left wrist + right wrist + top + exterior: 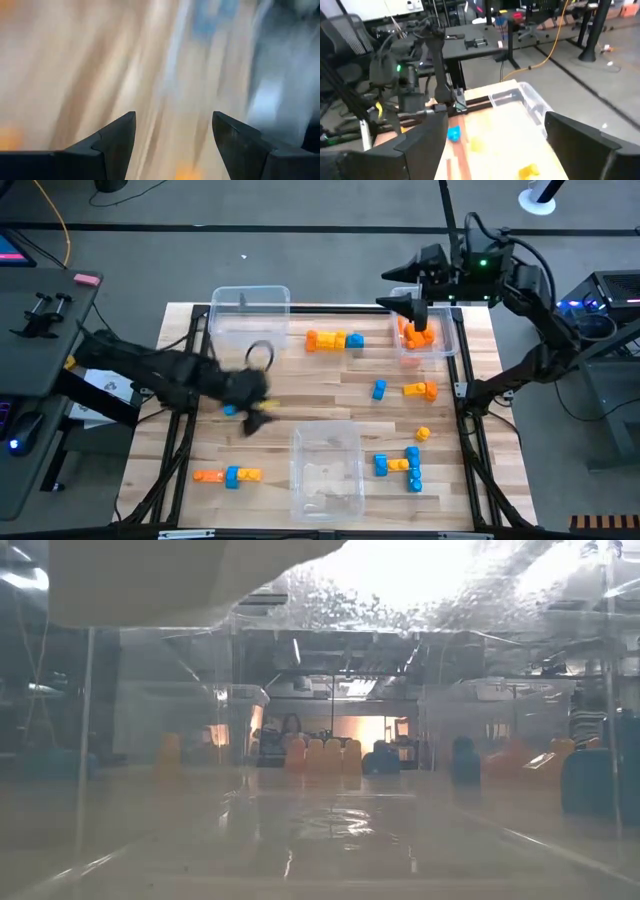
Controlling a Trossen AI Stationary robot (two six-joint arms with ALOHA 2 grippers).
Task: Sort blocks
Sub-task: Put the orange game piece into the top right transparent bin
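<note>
Three clear bins [250,315] on one table [330,395]; about nine loose block groups [334,340] on the wood; one orange pile [417,335] in a bin; two arms [150,370].

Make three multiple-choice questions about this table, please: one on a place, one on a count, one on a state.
1. Where is the right gripper?
A) above the bin that holds orange blocks
B) above the middle bin
C) on the floor

2. How many clear bins stand on the table?
A) two
B) three
C) five

3. The left gripper is:
A) shut on a blue block
B) open and empty
C) out of view

Key: A, the high view shows it over that bin; B, three bins show there; B, its wrist view shows fingers apart with nothing between.
</note>
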